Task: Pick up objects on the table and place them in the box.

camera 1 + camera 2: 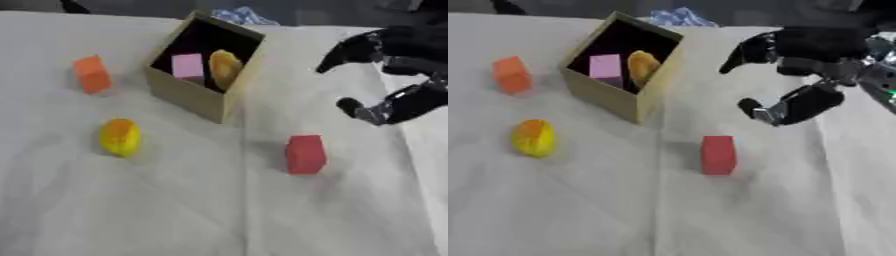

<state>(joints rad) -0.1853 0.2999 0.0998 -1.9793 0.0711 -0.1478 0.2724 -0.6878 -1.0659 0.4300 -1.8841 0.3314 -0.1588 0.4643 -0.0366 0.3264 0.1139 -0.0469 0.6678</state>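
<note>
The right hand (798, 80) hovered at the upper right, fingers spread and empty, above the red block (718, 154) at centre. The box (203, 97), upper centre on the table (175, 210), held 2 items: a pink block (187, 67) and a yellow-orange piece (225, 69). An orange block (92, 74) and a yellow fruit (120, 137) lay left.

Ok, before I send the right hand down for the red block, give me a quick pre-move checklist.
1. Right hand empty, fingers apart: ok.
2. Red block upright, standing free on the table: ok.
3. Path from hand down to block unobstructed: ok.
4. Box open, room left beside the pink block and yellow-orange item: ok.
5. Orange block and yellow fruit well away from the reach: ok.
6. Left hand position: cannot tell, not in view.
</note>
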